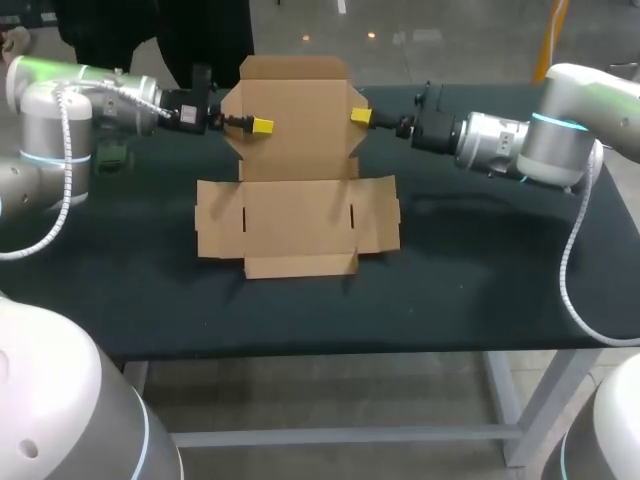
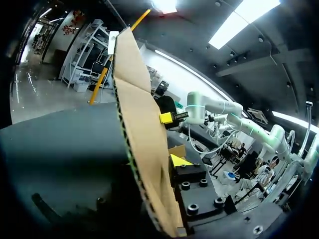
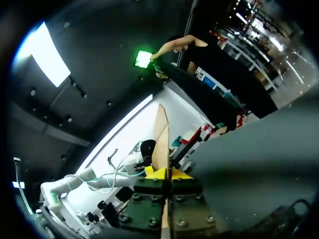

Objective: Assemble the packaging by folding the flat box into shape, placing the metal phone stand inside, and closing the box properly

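The brown cardboard box (image 1: 295,225) lies unfolded on the dark table (image 1: 470,270). Its rear panel (image 1: 295,120) stands upright between my two arms. My left gripper (image 1: 262,126) is at the panel's left edge, and in the left wrist view the cardboard (image 2: 142,129) runs edge-on through that gripper (image 2: 167,162). My right gripper (image 1: 361,116) is at the panel's right edge. In the right wrist view both yellow tips of it (image 3: 162,173) press the thin cardboard edge (image 3: 162,134) from two sides. No metal phone stand shows in any view.
A small green object (image 1: 110,155) sits at the table's back left, behind my left arm. The box's side flaps (image 1: 215,230) and front flap (image 1: 300,265) lie flat. Bare table stretches to the front and right of the box.
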Robot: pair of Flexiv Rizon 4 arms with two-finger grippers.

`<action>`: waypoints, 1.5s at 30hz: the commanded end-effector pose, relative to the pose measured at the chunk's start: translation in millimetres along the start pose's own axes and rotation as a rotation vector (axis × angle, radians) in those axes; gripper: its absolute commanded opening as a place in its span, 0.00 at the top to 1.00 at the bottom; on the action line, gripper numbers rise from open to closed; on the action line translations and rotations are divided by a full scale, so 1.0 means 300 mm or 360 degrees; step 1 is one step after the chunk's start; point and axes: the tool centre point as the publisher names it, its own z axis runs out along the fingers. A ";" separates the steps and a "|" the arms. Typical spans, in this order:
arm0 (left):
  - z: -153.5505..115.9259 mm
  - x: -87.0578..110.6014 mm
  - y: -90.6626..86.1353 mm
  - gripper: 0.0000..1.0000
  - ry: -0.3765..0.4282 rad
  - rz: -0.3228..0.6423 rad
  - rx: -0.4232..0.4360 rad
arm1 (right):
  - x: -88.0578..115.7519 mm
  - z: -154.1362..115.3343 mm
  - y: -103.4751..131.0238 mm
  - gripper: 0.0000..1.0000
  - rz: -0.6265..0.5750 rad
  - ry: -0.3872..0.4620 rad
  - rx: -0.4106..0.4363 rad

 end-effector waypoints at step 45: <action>0.007 -0.025 -0.134 1.00 -0.0028 0.0128 0.0045 | 0.257 -0.331 -0.066 1.00 -0.0261 -0.0394 0.0222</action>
